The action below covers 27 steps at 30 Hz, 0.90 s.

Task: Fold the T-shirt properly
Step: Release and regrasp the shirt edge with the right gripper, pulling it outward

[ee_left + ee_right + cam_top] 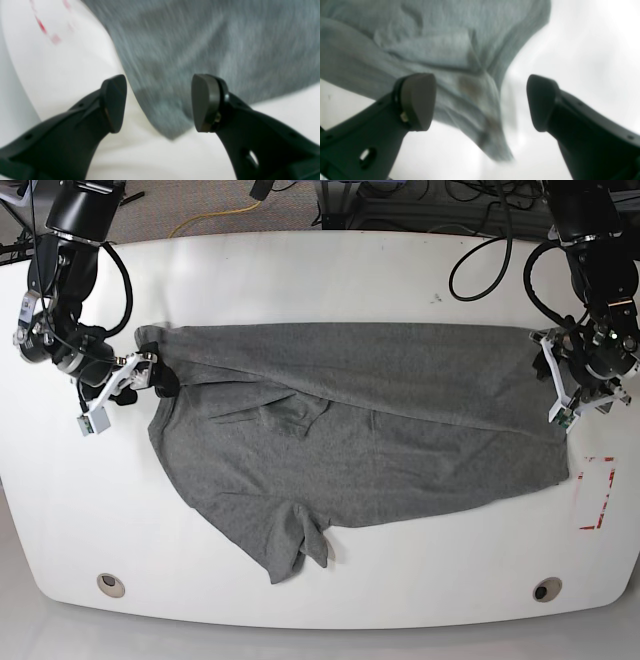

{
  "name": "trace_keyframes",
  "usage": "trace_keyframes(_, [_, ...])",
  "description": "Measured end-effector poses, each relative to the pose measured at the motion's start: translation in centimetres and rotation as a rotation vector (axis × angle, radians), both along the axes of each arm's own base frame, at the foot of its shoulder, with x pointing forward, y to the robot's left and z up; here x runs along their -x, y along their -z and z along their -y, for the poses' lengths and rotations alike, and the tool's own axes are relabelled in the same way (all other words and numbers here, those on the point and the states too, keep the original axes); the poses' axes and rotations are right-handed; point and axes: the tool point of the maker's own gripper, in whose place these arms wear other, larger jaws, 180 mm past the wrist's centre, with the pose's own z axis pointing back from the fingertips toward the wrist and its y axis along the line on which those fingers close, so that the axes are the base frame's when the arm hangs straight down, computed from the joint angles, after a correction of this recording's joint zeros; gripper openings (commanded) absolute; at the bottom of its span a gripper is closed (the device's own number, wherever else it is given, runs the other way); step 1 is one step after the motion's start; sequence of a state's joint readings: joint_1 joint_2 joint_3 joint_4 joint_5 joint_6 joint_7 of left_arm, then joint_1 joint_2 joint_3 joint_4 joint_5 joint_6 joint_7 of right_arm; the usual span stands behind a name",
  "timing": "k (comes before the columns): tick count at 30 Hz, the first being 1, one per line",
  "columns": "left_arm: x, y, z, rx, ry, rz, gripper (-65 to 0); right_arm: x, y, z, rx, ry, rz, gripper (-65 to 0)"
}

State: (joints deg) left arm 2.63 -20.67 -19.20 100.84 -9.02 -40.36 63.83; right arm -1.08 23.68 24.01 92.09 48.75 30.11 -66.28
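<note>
The grey T-shirt point(350, 440) lies spread across the white table point(330, 270), wrinkled, with one sleeve point(300, 545) pointing toward the front edge. My right gripper point(158, 376) is at the shirt's left edge in the base view. In the right wrist view this gripper point(480, 100) is open, and a blurred corner of the T-shirt point(492, 140) shows loose between its fingers, gripped by neither. My left gripper point(556, 380) is at the shirt's right edge. In its own view the left gripper point(158, 100) is open above a corner of the T-shirt point(170, 125) resting on the table.
A red-outlined rectangle point(597, 492) is marked on the table beside the shirt's right edge, and red marks point(41, 25) show in the left wrist view. Two round holes point(111, 584) point(545, 589) sit near the front edge. Cables point(480, 210) run behind the table.
</note>
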Motion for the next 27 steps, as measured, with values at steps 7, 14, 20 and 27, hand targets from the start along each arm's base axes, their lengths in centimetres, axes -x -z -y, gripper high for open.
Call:
trace_keyframes(7, [2.3,1.0,-2.0,0.004,-0.082,-0.025,-27.2,-2.7,0.9,-3.7,-0.082,-0.071,-0.021,-18.5])
trace_keyframes(14, [3.0,2.6,-3.5,0.046,-0.133,-0.049,-27.2,-4.1,3.5,-5.3,-0.141,-0.076,-0.074,-19.3])
trace_keyframes(20, [3.7,4.4,-3.5,0.085,-0.154,-0.085,-27.2,-4.7,4.8,-5.1,-0.145,-0.062,-0.087,-19.7])
trace_keyframes(27, [4.6,5.8,-3.2,0.121,-0.155,-0.096,-27.2,-3.9,6.5,-6.8,-0.162,-0.088,-0.126,-20.0])
